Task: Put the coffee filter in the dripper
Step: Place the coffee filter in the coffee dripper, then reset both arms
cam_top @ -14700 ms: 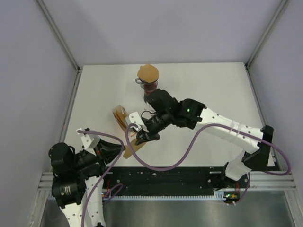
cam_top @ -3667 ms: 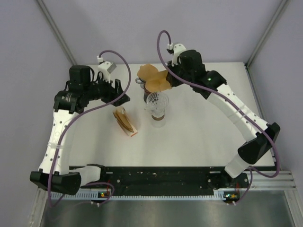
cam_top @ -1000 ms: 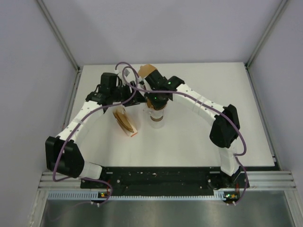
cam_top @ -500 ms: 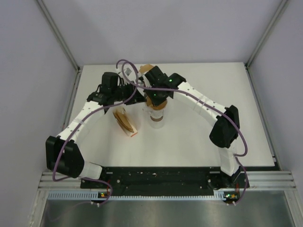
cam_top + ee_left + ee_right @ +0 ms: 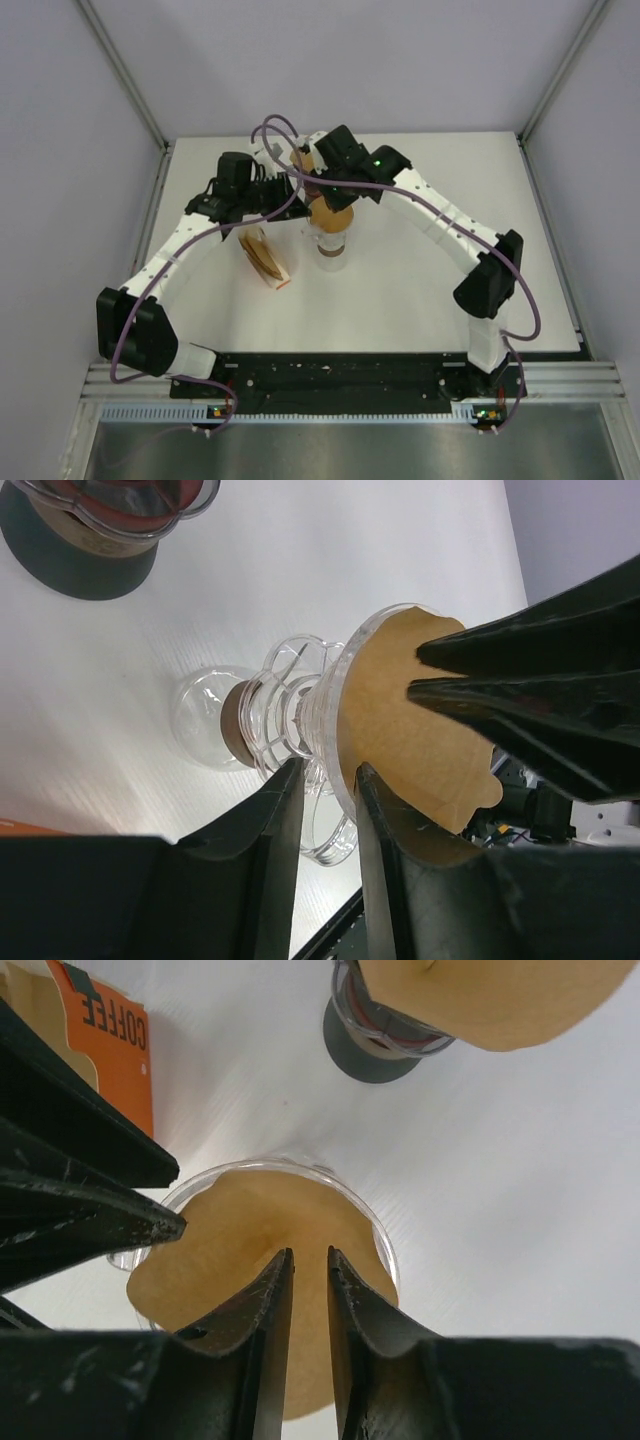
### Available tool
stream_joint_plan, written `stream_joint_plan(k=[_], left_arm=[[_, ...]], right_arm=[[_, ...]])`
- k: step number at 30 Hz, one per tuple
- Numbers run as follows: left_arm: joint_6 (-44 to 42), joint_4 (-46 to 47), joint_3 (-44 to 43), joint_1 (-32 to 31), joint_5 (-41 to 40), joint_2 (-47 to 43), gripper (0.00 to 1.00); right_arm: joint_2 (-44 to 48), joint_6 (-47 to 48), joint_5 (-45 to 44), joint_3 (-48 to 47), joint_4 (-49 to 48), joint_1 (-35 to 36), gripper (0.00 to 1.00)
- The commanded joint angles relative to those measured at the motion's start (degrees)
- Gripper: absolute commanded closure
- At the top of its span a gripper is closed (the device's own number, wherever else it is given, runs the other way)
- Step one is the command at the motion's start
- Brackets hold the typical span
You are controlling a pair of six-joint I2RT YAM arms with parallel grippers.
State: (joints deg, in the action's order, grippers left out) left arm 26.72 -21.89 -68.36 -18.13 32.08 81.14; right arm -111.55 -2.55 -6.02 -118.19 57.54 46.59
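Note:
The clear plastic dripper [image 5: 331,240] stands on a small glass mid-table, with a brown paper coffee filter [image 5: 332,215] sitting inside its cone. In the left wrist view my left gripper [image 5: 327,780] is slightly open around the top rim of the dripper [image 5: 300,705], and the filter [image 5: 400,730] fills the cone. My right gripper [image 5: 308,1254] hovers just above the middle of the filter [image 5: 230,1240]. Its jaws are a narrow gap apart with nothing between them. In the top view the left gripper [image 5: 296,210] is at the dripper's left and the right gripper [image 5: 322,193] is behind it.
A second, dark-based dripper with a brown filter on top [image 5: 305,160] stands just behind, and shows in the right wrist view [image 5: 480,1000]. An orange pack of coffee filters [image 5: 265,256] lies left of the dripper. Both arms crowd over the table's far middle.
My right gripper has lifted up and back off the dripper, leaving the filter sitting in the cone. My left gripper stays on the dripper.

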Motion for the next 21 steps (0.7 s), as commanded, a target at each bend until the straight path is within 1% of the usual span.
stream_joint_plan(k=[1, 6, 8, 11, 15, 19, 21], left_arm=[[-2.6, -1.8, -3.3, -0.3, -0.9, -1.2, 0.66], [-2.7, -2.0, -3.6, -0.3, -0.8, -1.4, 0.57], [-3.4, -2.3, -4.2, -0.3, -1.0, -1.5, 0.55], [-3.9, -2.8, -4.7, -0.3, -1.5, -1.5, 0.55], [-4.8, -3.6, -5.5, -0.3, -1.9, -2.0, 0.50], [-6.9, -4.9, -7.9, -0.2, -3.1, -2.4, 0.41], [-7.9, -5.4, -8.8, -0.1, -3.9, -2.7, 0.34]], right_arm=[[9.1, 1.0, -1.4, -3.4, -0.8, -1.2, 0.78], [14.7, 0.8, -3.6, 0.2, -2.4, -4.0, 0.70], [18.0, 0.6, -3.3, 3.0, -4.0, -6.1, 0.68], [21.4, -0.2, -0.4, 6.9, -6.6, -8.4, 0.67], [23.7, 0.0, -0.9, 9.3, -6.9, -9.9, 0.59], [25.9, -0.2, 1.1, 13.2, -8.2, -14.6, 0.48], [27.8, -0.5, 1.7, 16.9, -11.0, -17.7, 0.40]])
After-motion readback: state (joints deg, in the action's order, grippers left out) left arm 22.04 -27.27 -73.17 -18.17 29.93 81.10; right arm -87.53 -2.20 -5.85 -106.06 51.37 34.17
